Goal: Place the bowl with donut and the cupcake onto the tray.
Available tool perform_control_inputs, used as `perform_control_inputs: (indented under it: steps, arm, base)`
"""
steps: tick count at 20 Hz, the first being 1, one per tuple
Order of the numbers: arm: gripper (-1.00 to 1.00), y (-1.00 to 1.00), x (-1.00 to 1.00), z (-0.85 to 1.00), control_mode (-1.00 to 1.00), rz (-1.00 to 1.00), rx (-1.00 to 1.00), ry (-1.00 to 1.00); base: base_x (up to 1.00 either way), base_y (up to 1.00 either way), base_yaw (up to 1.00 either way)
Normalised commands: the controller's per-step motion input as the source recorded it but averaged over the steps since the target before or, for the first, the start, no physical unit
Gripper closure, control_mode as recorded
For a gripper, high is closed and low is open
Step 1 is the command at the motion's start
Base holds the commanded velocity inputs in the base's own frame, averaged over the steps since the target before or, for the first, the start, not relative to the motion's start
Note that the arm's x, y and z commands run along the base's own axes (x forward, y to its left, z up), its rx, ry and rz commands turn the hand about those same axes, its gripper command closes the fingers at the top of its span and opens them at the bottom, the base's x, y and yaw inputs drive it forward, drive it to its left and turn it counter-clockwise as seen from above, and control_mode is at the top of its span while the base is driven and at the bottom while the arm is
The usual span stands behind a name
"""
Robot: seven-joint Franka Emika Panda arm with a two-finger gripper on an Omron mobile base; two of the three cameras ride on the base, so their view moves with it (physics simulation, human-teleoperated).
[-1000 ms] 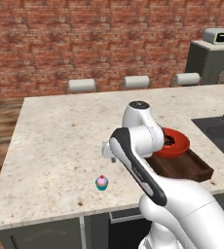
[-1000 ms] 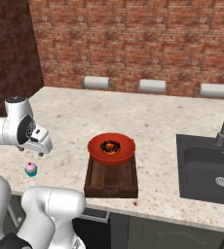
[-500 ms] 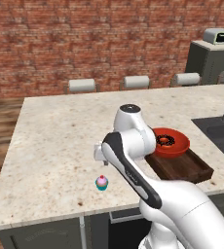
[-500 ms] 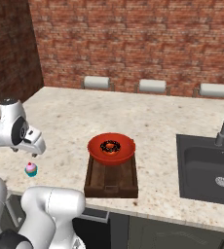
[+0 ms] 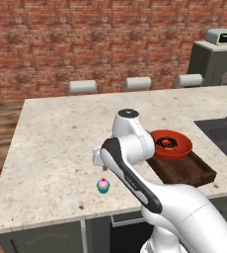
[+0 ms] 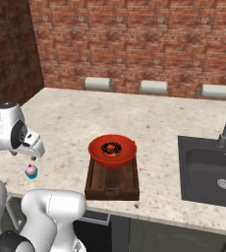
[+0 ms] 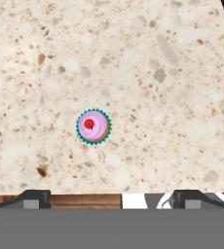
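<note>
Above the cupcake (image 7: 93, 126) hangs the hand (image 6: 32, 156), wide open, empty | bowl (image 6: 112, 150) already on tray (image 6: 111, 183) | next: descend, centre, close on cupcake.

The bench (image 5: 56, 143) looks like polished speckled stone, beige with brown and grey flecks. The tray (image 6: 112, 179) is dark brown wood with a visible grain and a matt finish. The bowl (image 6: 112, 150) is smooth, slightly glossy red, like glazed ceramic or plastic. The donut (image 6: 111, 147) carries dark icing. The cupcake (image 7: 93, 126) has smooth pink frosting and a pleated teal wrapper. The wall (image 5: 86, 44) is rough red brick.
</note>
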Motion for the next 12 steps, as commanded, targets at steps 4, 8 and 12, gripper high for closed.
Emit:
perform_control_inputs:
  steps: [4, 8, 12]
  arm:
    - [-1.00, 0.01, 0.05, -0.10, -1.00, 0.00, 0.00, 0.00]
    - [-1.00, 0.04, 0.08, -0.08, -1.00, 0.00, 0.00, 0.00]
    - [-1.00, 0.04, 0.03, -0.13, -1.00, 0.01, 0.00, 0.00]
  base:
    - [0.00, 0.00, 0.00]
    - [0.00, 0.00, 0.00]
    - [0.00, 0.00, 0.00]
